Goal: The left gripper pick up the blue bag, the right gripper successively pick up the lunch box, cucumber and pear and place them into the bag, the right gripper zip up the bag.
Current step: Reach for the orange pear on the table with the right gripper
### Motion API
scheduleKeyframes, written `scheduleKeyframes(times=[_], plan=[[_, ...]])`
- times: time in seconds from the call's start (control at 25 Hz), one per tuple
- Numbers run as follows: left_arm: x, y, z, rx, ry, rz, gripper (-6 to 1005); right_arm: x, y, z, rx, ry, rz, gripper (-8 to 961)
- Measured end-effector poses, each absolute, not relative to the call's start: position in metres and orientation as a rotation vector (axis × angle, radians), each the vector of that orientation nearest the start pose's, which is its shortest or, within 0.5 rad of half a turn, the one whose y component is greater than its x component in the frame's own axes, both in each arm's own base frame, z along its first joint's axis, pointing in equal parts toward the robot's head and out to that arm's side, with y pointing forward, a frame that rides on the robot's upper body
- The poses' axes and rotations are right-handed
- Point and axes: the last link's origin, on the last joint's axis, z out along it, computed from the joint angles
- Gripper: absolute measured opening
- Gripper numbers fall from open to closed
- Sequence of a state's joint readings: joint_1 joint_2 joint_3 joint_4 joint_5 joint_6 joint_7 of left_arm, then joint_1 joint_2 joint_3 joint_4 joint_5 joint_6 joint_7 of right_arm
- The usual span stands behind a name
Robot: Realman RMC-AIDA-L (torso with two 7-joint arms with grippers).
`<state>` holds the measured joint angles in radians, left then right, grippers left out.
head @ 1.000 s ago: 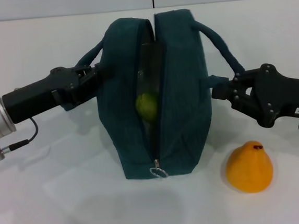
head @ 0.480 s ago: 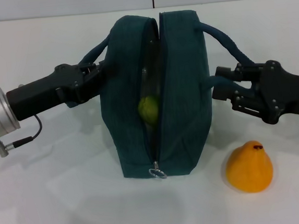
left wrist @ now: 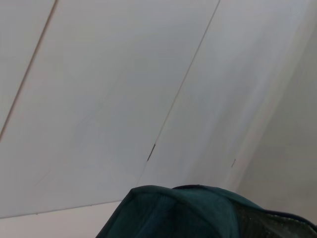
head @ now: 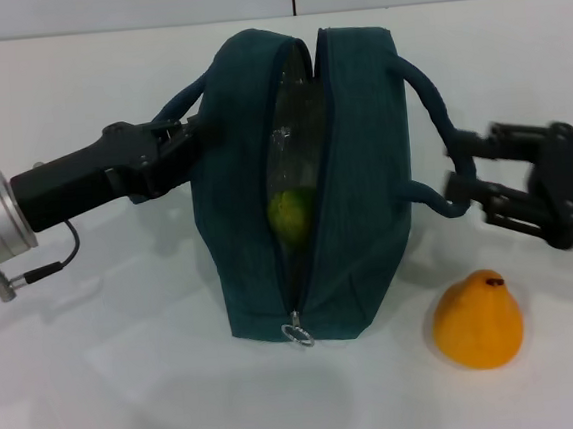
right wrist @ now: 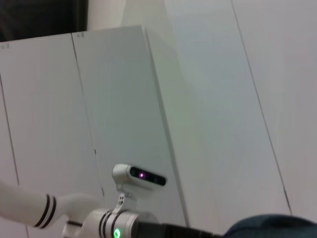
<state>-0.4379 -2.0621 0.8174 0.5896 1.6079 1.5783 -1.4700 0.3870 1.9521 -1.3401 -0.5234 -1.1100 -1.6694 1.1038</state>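
Since a second ago the right claw has drawn back to the right, away from the bag's side, and the bag's opening has widened at the top, showing more of the clear box inside.

On the left, the left claw reaches in level from its silver wrist with the green light, and its fingers are clamped together on the cloth of the blue bag, right at the bag's left wall. The bag stands upright on the white bench between the two claws, its zipper parted from top to bottom, the metal ring pull hanging at the lower end just above the bench. Inside the gap, to the right of the left claw, the clear lunch box stands on edge, and below it the rounded green end of the cucumber shows.

Further right, the bag's right handle loops out to the right claw; the black fingers are spread apart, one above and one below the handle's lower end, though whether they touch it I cannot tell. Below that claw and a little toward the bag, the orange pear sits on the bench, stem up, apart from the bag.

In the left wrist view only the bag's teal top shows beneath white wall panels.
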Motion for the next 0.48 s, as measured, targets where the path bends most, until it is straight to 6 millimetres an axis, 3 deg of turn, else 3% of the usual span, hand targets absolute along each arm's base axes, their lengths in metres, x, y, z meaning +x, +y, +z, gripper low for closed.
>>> scheduleKeyframes(times=[0.24,0.48], plan=[[-0.257,0.319,0.011,-2.517,-0.831,-1.111,42,0.266,0.267,0.021,-2.698,0.289,1.166,441],[-0.256,0.318,0.008,-2.528,-0.829,-1.108,41,0.298,0.234,0.008,-2.643,0.273,1.079,439]])
